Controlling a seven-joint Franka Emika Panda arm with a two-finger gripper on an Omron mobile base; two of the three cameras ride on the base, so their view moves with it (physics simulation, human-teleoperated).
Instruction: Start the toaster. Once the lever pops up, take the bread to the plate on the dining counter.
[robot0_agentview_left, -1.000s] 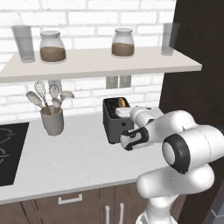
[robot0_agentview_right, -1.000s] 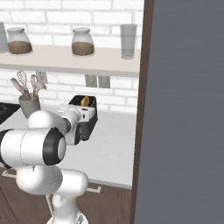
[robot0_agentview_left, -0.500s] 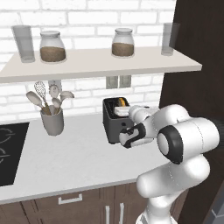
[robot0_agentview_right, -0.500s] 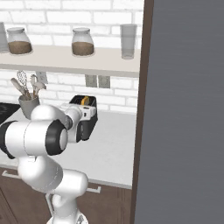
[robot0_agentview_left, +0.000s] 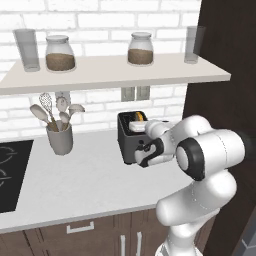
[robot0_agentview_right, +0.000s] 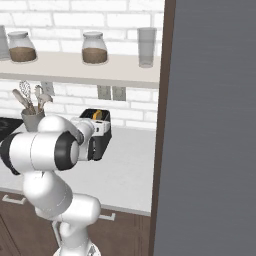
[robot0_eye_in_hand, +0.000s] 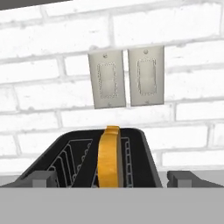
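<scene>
Hand view: gripper (robot0_eye_in_hand: 113, 180) spread wide at the toaster (robot0_eye_in_hand: 105, 159) on the worktop (robot0_agentview_left: 85, 185), bread (robot0_eye_in_hand: 108, 155) upright in its slot, starting step apparently in hand, lever press likely next.

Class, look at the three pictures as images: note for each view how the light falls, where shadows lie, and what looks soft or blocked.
Left base view: even light with no glare; the shelf casts no visible shadow on the bricks beneath it. Right base view: a flat grey panel blocks the right side. Hand view: soft and slightly blurred; the bread stands bright orange in the dark toaster slots.
</scene>
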